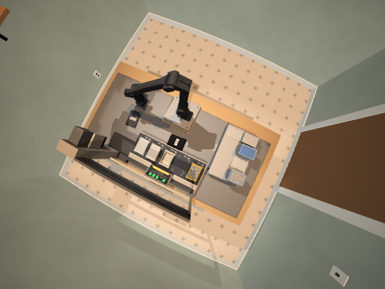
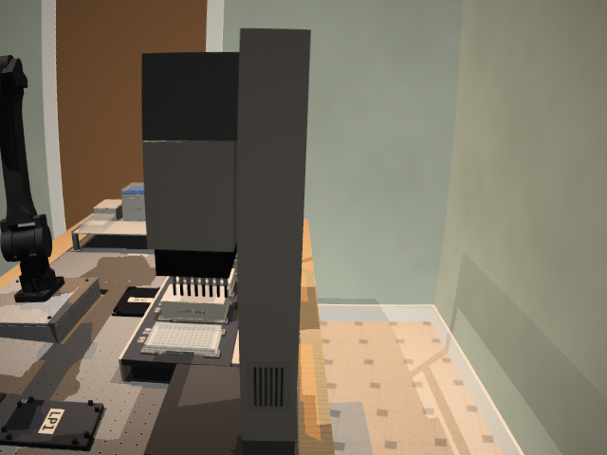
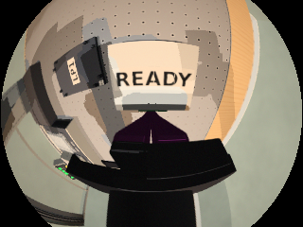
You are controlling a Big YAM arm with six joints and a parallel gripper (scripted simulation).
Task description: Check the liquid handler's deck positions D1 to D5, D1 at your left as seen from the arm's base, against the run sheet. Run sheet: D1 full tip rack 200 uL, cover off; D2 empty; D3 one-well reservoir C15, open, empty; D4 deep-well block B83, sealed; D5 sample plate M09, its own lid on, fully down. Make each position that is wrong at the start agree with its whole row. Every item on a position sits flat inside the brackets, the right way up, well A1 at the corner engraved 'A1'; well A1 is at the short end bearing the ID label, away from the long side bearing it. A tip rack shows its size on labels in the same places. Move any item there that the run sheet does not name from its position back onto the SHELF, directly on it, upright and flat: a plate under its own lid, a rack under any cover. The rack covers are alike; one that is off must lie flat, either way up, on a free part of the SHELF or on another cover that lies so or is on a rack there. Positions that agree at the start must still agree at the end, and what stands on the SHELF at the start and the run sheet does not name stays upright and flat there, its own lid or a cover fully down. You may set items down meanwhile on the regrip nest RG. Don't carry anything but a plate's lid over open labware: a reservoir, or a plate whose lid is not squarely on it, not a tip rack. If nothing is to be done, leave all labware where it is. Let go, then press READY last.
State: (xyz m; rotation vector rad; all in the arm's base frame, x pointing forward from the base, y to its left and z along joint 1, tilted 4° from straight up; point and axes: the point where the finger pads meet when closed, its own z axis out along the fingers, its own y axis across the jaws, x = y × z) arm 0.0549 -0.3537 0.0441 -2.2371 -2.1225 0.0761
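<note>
The black parallel gripper [image 3: 153, 128], fully closed and gripping nothing, is pressing its tips against the cream square READY button [image 3: 153, 79] at upper centre of the wrist view.

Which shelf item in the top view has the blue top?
The blue-topped box at the shelf's outer edge, second from the arm's end. Its neighbours are cream or speckled.
</note>
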